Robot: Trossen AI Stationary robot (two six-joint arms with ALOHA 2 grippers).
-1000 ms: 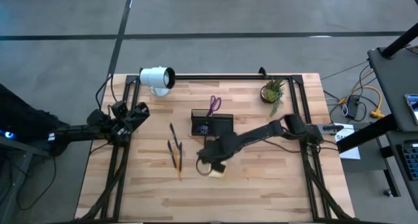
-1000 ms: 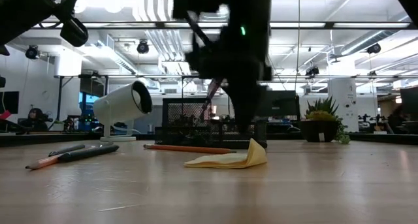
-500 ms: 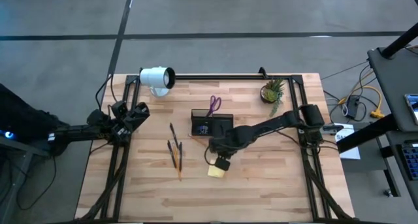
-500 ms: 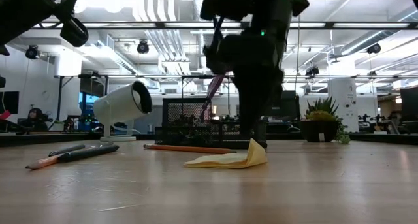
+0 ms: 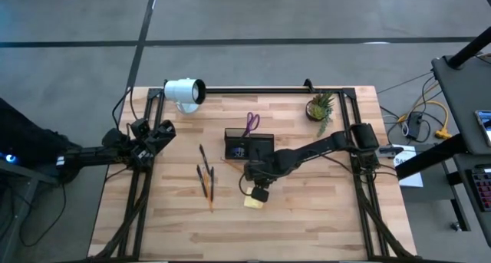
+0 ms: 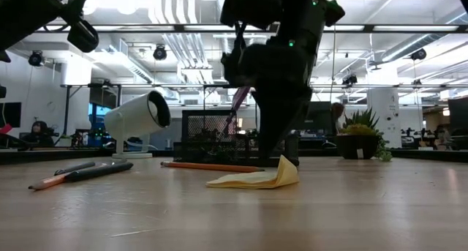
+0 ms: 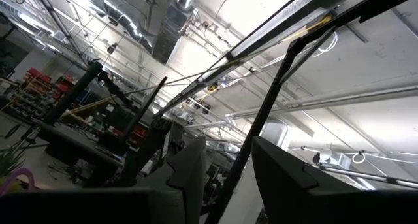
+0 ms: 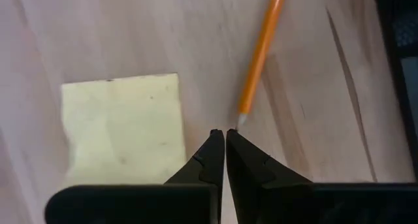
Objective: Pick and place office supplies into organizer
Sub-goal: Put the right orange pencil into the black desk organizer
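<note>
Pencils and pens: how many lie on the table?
5: four pencils grouped left of the organizer, one orange pencil by the yellow pad near the right hand. Others may be hidden.

The tabletop (image 5: 307,217) is pale wood with a striped plank grain. A light yellow notepad (image 5: 253,202) lies near its middle beside an orange pencil (image 8: 260,54). More pencils (image 5: 205,180), dark and orange, lie towards the left edge. The scissors (image 5: 251,123) have purple handles, the tray (image 5: 244,143) is smoky black, the lamp (image 5: 184,91) white, the plant (image 5: 321,106) green.
</note>
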